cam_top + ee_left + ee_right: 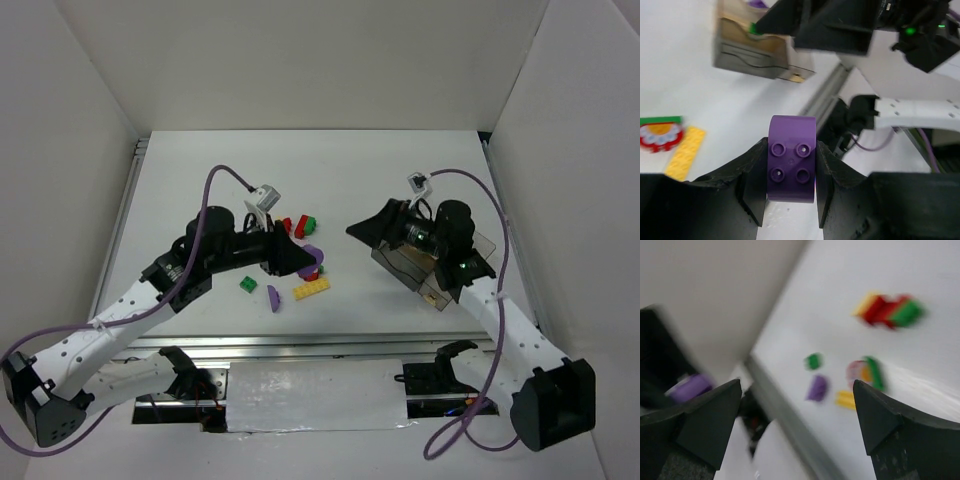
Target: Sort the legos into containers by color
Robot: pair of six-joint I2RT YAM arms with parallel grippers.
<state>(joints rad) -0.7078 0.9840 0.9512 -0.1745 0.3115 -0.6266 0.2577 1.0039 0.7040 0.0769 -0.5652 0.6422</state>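
My left gripper (791,146) is shut on a purple brick (792,165) with four studs, held above the table (350,170); from above that brick (313,255) shows at the fingers' end. My right gripper (797,387) stands wide open with nothing in it, hovering left of the smoky clear organizer box (440,272). Loose legos lie between the arms: a yellow plate (311,288), a purple piece (274,297), a green brick (247,284), and red (286,225) and green (304,224) bricks further back. The right wrist view is blurred.
White walls close in the table on three sides. A metal rail (330,345) runs along the near edge. The box (755,47) shows in the left wrist view with the right gripper (362,229) beside it.
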